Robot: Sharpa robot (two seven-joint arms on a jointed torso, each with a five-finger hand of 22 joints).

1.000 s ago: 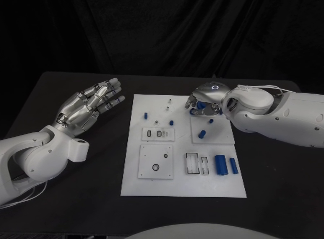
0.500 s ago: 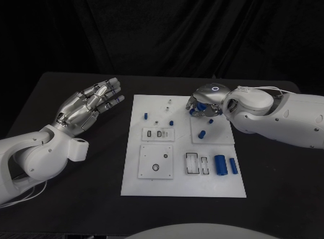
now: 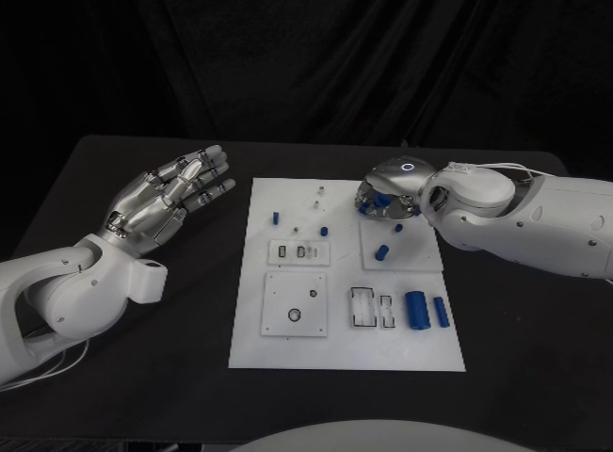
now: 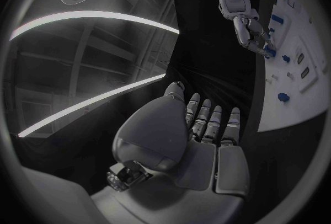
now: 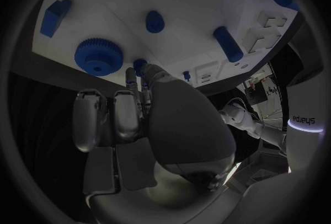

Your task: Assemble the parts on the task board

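Observation:
The white task board (image 3: pixel 250 330) lies mid-table. My right hand (image 3: pixel 388 191) hangs over its far right corner with the fingers curled down, and the fingertips (image 5: pixel 131 76) pinch a small blue part (image 5: pixel 140 63). Close beside it on the board lie a blue gear (image 5: pixel 99 56), a blue block (image 5: pixel 55 17), a blue peg (image 5: pixel 154 21) and a blue cylinder (image 5: pixel 228 43). The cylinder (image 3: pixel 382 251) lies just nearer than the hand. My left hand (image 3: pixel 170 196) is held flat above the table, left of the board, fingers spread and holding nothing.
Two larger blue cylinders (image 3: pixel 416 311) lie side by side at the board's near right. Small blue pegs (image 3: pixel 277 218) stand at its far left. Raised white plates with slots (image 3: pixel 296 316) occupy the board's middle. Black table surrounds the board.
My right hand has shifted very slightly over the board's far right corner, its fingers tucked a little further under. The left hand and the loose parts have stayed put.

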